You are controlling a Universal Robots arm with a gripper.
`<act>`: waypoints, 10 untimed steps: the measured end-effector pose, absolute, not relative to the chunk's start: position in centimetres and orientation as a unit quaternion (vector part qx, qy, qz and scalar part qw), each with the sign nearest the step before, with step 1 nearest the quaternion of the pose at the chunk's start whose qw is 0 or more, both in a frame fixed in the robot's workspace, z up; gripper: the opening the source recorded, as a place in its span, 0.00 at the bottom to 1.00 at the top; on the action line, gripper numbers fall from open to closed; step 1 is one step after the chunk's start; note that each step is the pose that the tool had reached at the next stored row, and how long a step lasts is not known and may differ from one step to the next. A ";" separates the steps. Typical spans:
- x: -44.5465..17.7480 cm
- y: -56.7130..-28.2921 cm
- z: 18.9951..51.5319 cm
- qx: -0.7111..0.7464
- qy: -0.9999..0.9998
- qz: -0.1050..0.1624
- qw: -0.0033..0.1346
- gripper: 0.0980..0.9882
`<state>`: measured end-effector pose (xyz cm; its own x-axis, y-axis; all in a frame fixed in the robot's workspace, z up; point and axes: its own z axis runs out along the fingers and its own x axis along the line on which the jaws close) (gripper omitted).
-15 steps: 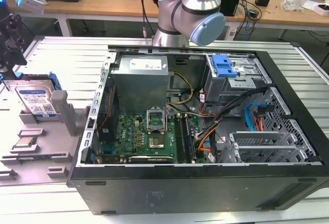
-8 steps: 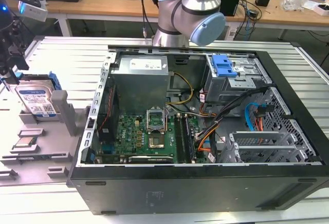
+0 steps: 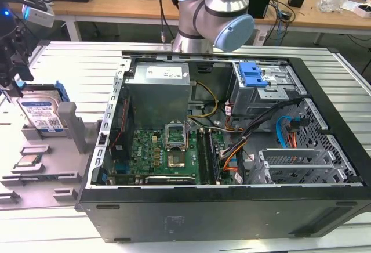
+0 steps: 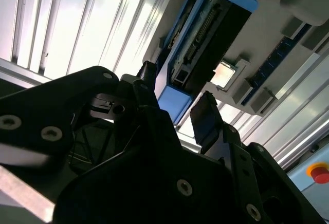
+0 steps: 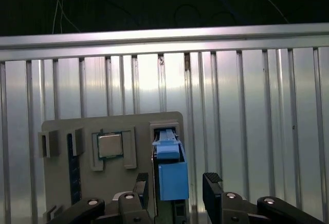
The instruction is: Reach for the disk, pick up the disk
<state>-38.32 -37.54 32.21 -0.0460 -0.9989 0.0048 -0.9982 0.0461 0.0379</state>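
The disk (image 3: 39,112) stands on edge in a grey holder (image 3: 74,126) at the exterior view's left; it is silver with a white-and-blue label and a blue frame. My black gripper (image 3: 11,79) hangs just above its far upper corner. In the first wrist view my gripper (image 5: 177,185) is open, its fingers (image 5: 213,184) straddling the disk's blue-framed edge (image 5: 172,175) with a gap on each side. The second wrist view shows the same: the gripper (image 4: 175,100) has the disk's blue frame (image 4: 175,106) between its fingers, which are not touching it.
A small square silver chip (image 5: 109,145) lies in the holder (image 5: 134,124) beside the disk. An open computer case (image 3: 324,148) takes up the middle and the exterior view's right. The arm's base (image 3: 214,15) stands behind it. Ribbed metal tabletop (image 5: 247,121) surrounds the holder.
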 end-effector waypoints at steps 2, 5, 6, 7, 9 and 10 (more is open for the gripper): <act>-38.3 -37.5 32.1 0.691 -0.723 -0.012 0.015 0.50; -38.3 -37.5 31.9 0.691 -0.723 -0.012 0.015 0.50; -38.3 -37.5 31.8 0.691 -0.723 -0.012 0.015 0.50; -38.3 -37.5 31.8 0.691 -0.723 -0.012 0.015 0.50; -38.3 -37.5 31.5 0.691 -0.723 -0.012 0.015 0.50; -38.3 -37.5 31.5 0.691 -0.723 -0.012 0.015 0.50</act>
